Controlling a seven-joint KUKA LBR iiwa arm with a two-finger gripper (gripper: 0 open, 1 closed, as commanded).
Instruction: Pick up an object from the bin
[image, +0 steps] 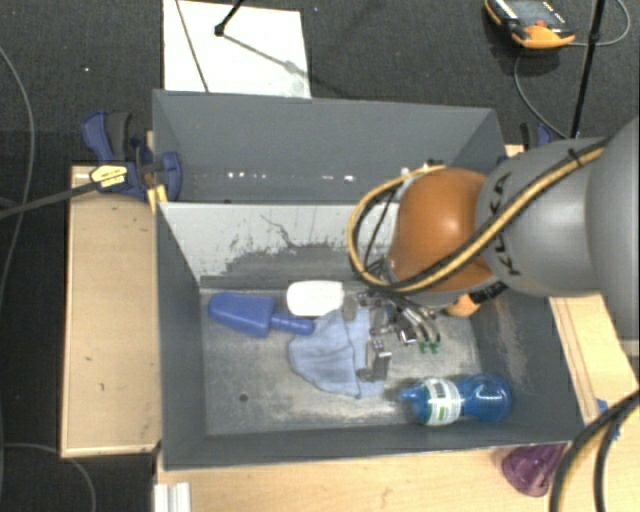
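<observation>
My gripper (380, 352) hangs low in the middle of the bin, at the right edge of a crumpled light-blue cloth (325, 360). A white oblong block (315, 297) lies just behind the cloth. To the gripper's lower right, a blue plastic bottle (458, 399) with a white and green label lies on its side near the front wall. A small green piece (431, 347) shows just right of the gripper.
A blue handled brush-like thing (250, 314) lies at the left of the bin floor. An orange object (462, 305) peeks out from under the arm at the right. The arm with its orange dome and cables covers the bin's right rear.
</observation>
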